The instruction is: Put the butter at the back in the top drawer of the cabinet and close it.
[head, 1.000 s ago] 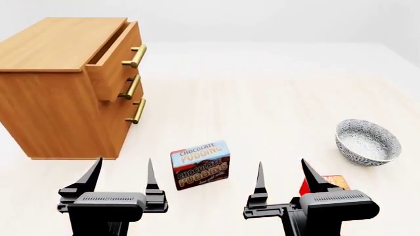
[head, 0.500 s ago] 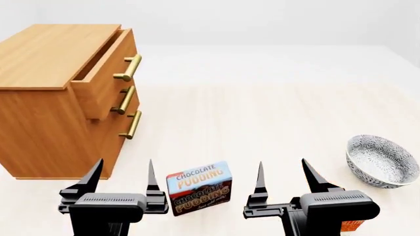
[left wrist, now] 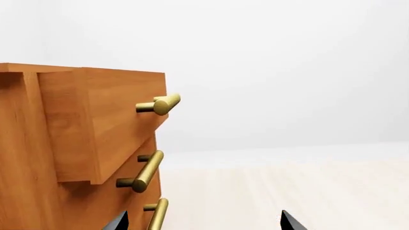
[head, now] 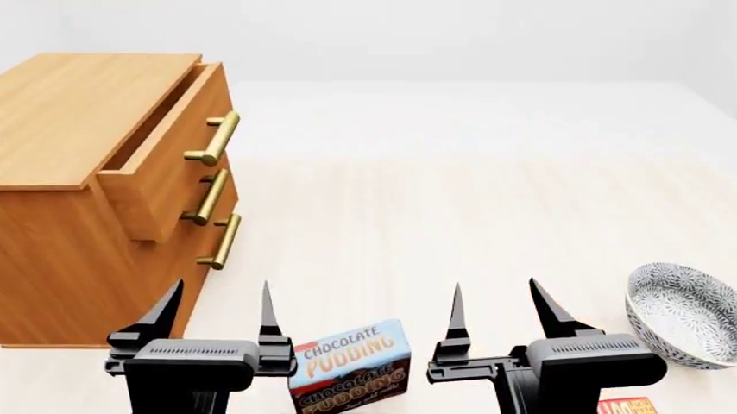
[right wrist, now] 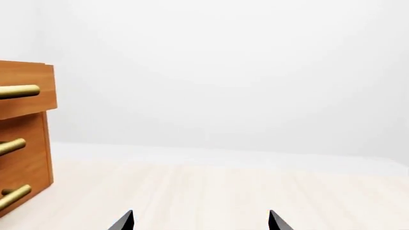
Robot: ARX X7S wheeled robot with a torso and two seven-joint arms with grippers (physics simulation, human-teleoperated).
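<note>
So, through my left wrist camera I am looking at the cabinet (left wrist: 38,158), warm grained wood with square edges, its top drawer (left wrist: 108,124) standing out from the face; round brass bar handles are catching the light. Only the two dark tips of my left pincer (left wrist: 203,221) are showing, well apart, so it is standing wide and holding nothing.

From the head, the drawer (head: 155,164) is sitting partly open at the left, and both pincers are hovering over the pale plank floor. The left pincer (head: 219,315) and the right pincer (head: 498,312) are both spread wide and empty. The pudding box (head: 349,366) is lying between them. The butter (head: 627,405) is peeking out at the lower right edge, mostly hidden behind my right arm, near the patterned bowl (head: 683,312). I am judging it a light, stiff carton with smooth, slightly slippery card faces; pinching across its narrow sides should hold it without crushing.

Through the right wrist, I am seeing only the cabinet's edge (right wrist: 26,143), bare floor, and two tips of the right pincer (right wrist: 201,220) set wide apart.
</note>
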